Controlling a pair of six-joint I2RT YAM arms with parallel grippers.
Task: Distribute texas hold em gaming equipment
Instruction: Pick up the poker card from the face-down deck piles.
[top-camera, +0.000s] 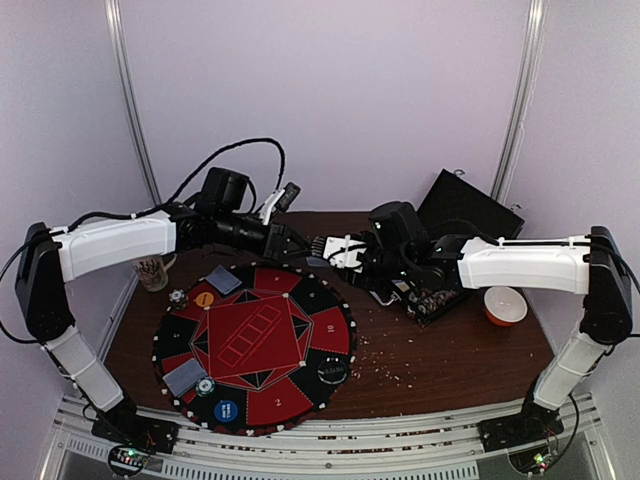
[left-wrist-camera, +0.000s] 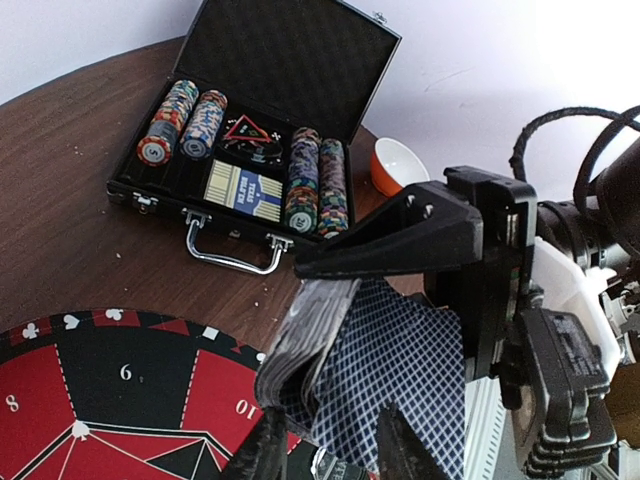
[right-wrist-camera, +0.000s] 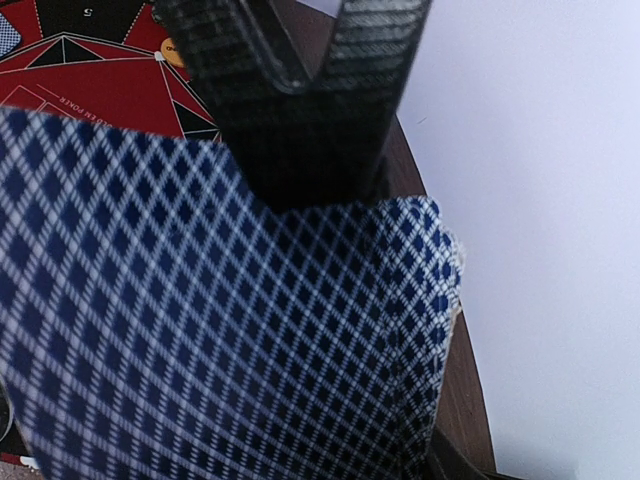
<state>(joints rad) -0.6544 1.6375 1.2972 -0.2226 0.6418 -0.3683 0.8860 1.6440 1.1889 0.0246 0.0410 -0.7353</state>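
My right gripper (top-camera: 322, 250) is shut on a deck of blue-checked playing cards (left-wrist-camera: 400, 370) held above the far edge of the round mat (top-camera: 255, 345). The deck's back fills the right wrist view (right-wrist-camera: 200, 330) and hides that gripper's own fingers. My left gripper (left-wrist-camera: 325, 440) meets it from the left, open, its two fingers standing either side of the deck's top card. On the mat lie two cards (top-camera: 222, 280) (top-camera: 185, 377), two striped chips (top-camera: 178, 296) (top-camera: 205, 386), and a yellow (top-camera: 204, 298), a blue (top-camera: 226, 410) and a black disc (top-camera: 333, 370).
The open black case (left-wrist-camera: 260, 130) with rows of chips and a boxed deck stands behind the right gripper. An orange bowl (top-camera: 505, 305) sits at the right. A small cup (top-camera: 152, 270) stands at the left. Crumbs dot the brown table (top-camera: 420, 365).
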